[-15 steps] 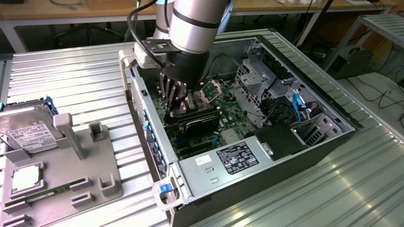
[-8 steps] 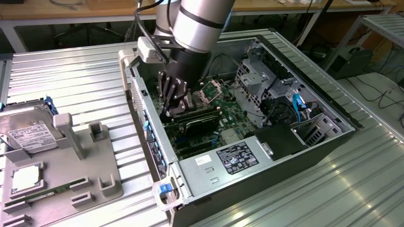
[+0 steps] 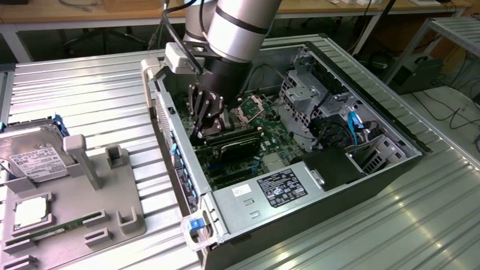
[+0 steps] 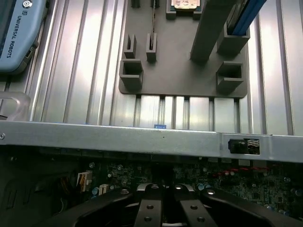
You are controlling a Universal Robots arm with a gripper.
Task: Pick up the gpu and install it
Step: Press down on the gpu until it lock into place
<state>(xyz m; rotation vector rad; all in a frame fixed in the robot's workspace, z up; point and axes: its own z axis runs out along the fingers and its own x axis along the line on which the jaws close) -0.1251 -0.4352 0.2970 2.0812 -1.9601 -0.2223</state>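
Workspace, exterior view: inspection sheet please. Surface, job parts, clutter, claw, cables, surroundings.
Surface: ribbed metal table, carrying an open PC case.
Job's things: gpu inside the case over the motherboard, right under the claw; whether it is seated cannot be told.
Clutter: grey fixture tray beside the case, with a hard drive and a memory stick on it.
Grippers: claw reaching down into the case at the gpu.
Cables: blue cable in the case; black cables along the arm.
Surroundings: wooden bench behind.
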